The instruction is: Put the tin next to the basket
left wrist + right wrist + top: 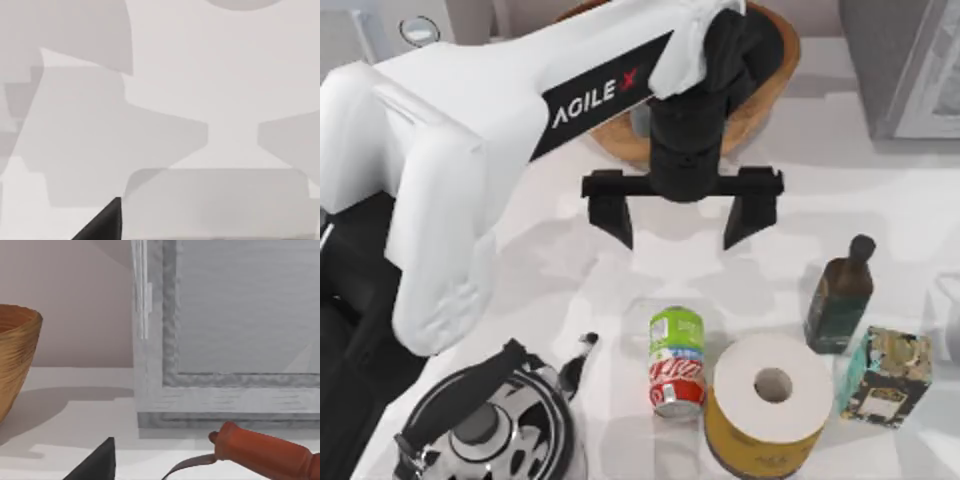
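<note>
Lying below one basket (775,75), one tin (677,361).

"AGILE X" in white letters, X red, on black panel of left arm (605,95). White script on tin (677,362) red half, unreadable.

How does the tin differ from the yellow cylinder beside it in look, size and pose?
The tin lies on its side; the yellow cylinder stands upright. The tin is narrower, the yellow cylinder clearly wider. The tin is green at one end and red with white script at the other; the yellow cylinder has a white top with a round hole. Both sit on the table, nearly touching, away from the basket.
</note>
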You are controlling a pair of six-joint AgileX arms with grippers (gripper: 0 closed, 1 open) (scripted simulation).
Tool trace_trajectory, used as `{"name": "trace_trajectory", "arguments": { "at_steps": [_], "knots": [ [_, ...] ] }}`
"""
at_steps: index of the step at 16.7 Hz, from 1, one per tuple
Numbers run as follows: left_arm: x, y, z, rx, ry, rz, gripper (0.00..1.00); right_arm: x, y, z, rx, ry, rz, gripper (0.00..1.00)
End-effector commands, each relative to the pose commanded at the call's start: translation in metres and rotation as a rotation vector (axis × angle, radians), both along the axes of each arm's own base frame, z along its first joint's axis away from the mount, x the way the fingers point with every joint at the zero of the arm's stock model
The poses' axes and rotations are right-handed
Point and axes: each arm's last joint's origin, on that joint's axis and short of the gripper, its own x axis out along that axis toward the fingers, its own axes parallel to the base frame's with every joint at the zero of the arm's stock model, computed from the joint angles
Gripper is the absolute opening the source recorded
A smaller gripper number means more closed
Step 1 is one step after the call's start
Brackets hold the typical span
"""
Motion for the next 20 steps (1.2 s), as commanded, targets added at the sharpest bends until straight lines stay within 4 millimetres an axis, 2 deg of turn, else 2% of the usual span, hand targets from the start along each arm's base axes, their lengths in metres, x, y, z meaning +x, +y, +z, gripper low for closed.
{"name": "trace_trajectory", "arguments": {
  "at_steps": [5,12,14,18,20],
  "knots": [
    [-0.001,-0.001,0.0,0.008,0.016,-0.005,1.0,0.0,0.0,0.0,0.0,0.0,0.0,1.0],
    [-0.011,-0.002,-0.013,0.085,0.183,-0.02,1.0,0.0,0.0,0.0,0.0,0.0,0.0,1.0],
    [-0.01,-0.003,-0.004,0.076,0.163,-0.019,1.0,0.0,0.0,0.0,0.0,0.0,0.0,1.0],
    [-0.001,-0.001,0.036,0.008,0.017,-0.003,1.0,0.0,0.0,0.0,0.0,0.0,0.0,1.0],
    [0.0,0.0,0.04,0.0,0.0,-0.001,1.0,0.0,0.0,0.0,0.0,0.0,0.0,1.0]
  ]
}}
